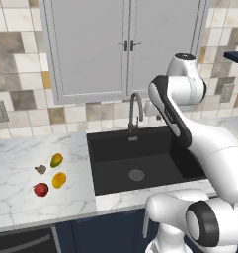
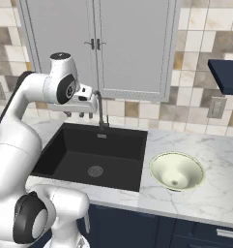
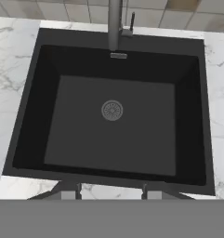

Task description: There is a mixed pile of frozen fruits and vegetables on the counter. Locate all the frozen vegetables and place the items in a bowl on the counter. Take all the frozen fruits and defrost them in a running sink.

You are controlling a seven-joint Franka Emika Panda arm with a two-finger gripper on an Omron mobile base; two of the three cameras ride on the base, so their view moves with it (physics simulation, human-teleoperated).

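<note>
Beside sink (image 2: 89, 160), bowl (image 2: 159, 167)

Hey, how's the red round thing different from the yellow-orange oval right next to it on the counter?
The red round vegetable is glossy red all over and ball-shaped; the mango-like fruit beside it is yellow-orange and oval. The fruit looks a little larger and lies tilted, with its long axis slanting, while the red one shows no such lean. Both are small and sit on the white marble counter left of the sink.
</note>
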